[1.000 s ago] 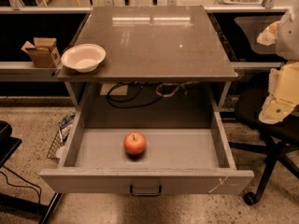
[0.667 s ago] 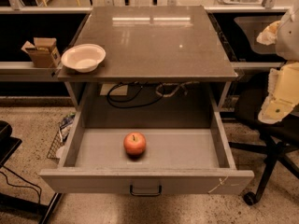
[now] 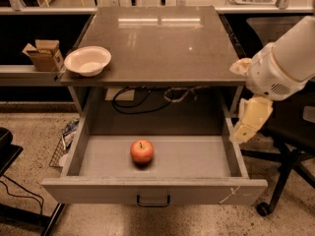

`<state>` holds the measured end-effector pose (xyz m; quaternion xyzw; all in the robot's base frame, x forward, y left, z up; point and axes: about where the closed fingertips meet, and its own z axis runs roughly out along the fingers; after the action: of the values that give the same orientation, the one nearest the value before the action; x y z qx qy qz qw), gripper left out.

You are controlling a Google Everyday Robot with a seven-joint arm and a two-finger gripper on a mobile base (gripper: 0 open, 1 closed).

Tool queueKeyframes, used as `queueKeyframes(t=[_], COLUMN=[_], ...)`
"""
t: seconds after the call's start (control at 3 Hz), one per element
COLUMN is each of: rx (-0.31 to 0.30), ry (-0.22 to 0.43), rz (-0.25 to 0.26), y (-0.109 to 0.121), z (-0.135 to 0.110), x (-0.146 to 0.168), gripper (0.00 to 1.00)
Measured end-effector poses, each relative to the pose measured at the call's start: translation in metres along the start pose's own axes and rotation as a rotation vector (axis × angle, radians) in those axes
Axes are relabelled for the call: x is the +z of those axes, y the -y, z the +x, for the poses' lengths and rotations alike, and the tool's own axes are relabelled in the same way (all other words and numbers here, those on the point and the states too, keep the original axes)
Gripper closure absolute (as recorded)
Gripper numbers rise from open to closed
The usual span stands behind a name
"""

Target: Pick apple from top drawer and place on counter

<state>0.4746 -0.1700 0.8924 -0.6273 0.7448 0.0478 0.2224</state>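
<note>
The red-orange apple (image 3: 141,151) lies on the floor of the top drawer (image 3: 155,190), a little left of its middle. The grey drawer is pulled fully open, with its dark handle at the front centre. The glossy grey-brown counter (image 3: 157,41) is above it. My gripper (image 3: 250,119) hangs at the end of the white arm, over the drawer's right wall and just below the counter's right front corner. It is to the right of the apple and well apart from it, holding nothing that I can see.
A white bowl (image 3: 87,60) sits on the counter's front left corner. A small cardboard box (image 3: 44,54) stands on a shelf to the left. Cables (image 3: 142,97) hang behind the drawer. A black office chair (image 3: 285,156) stands at the right, and a wire basket (image 3: 64,139) at the left.
My arm has moved left and further into view, bringing the gripper from the right edge to the drawer's right wall. The apple and drawer have not moved.
</note>
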Motion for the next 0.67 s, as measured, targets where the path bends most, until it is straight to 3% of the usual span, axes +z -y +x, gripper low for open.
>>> queueKeyframes(t=[0.33, 0.67], rx=[-0.024, -0.027], ry=[0.141, 0.243], rz=[-0.062, -0.106], y=[-0.002, -0.010], z=[-0.023, -0.041], x=[0.056, 0.094], gripper=[0.00, 0.00])
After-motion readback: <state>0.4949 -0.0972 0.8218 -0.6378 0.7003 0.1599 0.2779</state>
